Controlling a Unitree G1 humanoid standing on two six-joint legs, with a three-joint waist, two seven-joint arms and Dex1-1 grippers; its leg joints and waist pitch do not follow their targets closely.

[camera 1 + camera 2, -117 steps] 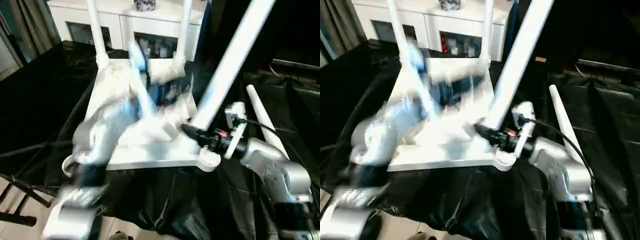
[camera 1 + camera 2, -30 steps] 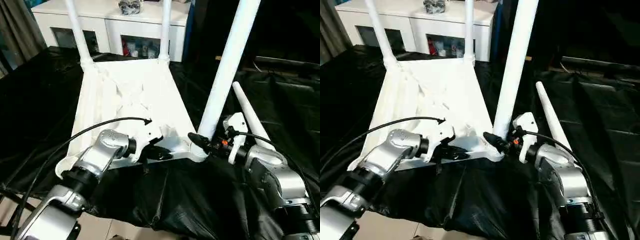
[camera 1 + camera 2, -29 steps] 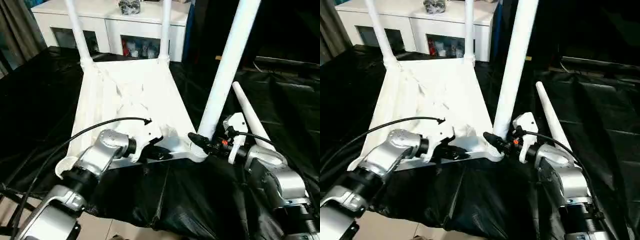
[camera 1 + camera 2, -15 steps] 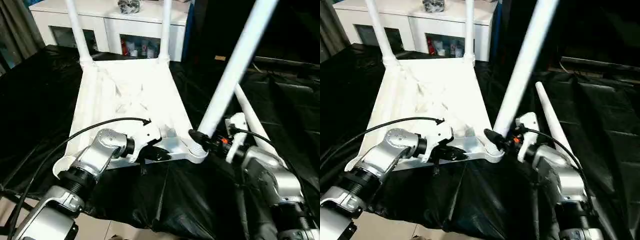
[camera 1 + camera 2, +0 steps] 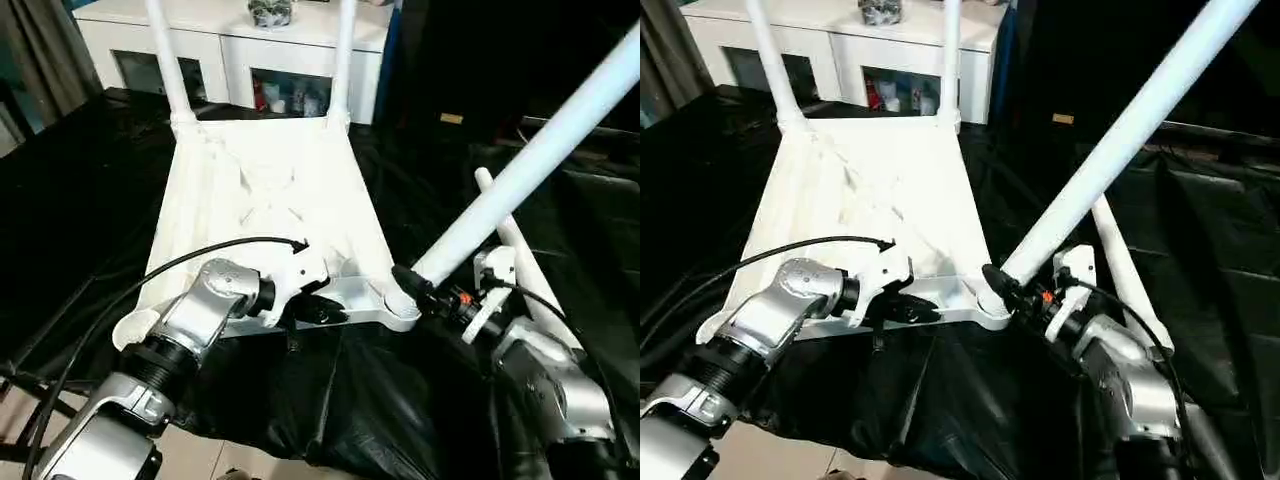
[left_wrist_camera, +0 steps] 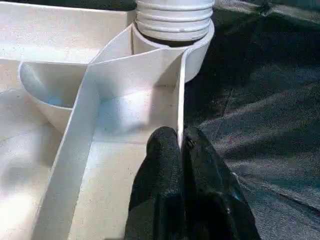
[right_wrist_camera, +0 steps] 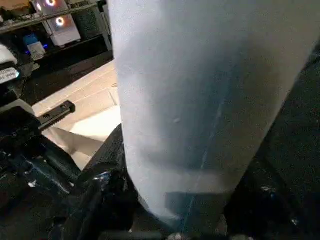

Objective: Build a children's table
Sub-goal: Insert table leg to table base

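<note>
The white tabletop [image 5: 270, 200] lies underside up on black cloth, with two white legs [image 5: 170, 70] [image 5: 343, 60] standing in its far corner sockets. My right gripper [image 5: 408, 283] is shut on the base of a third leg [image 5: 530, 165]. That leg leans far to the right, its threaded end at the near right socket [image 6: 175, 20]. My left gripper [image 6: 179, 137] is shut on a thin rib [image 6: 181, 90] of the tabletop's near edge, just left of that socket. A fourth leg [image 5: 1118, 262] lies loose on the cloth to the right.
The near left corner socket [image 5: 135, 325] holds no leg. A white cabinet with glass doors [image 5: 240, 60] stands behind the table. Black cloth [image 5: 80, 200] covers the work surface; its front edge drops to light floor [image 5: 20, 400] at the lower left.
The leg in my right gripper has tipped from nearly upright to leaning steeply right, its base staying at the near right socket. My left gripper has kept its hold on the near edge.
</note>
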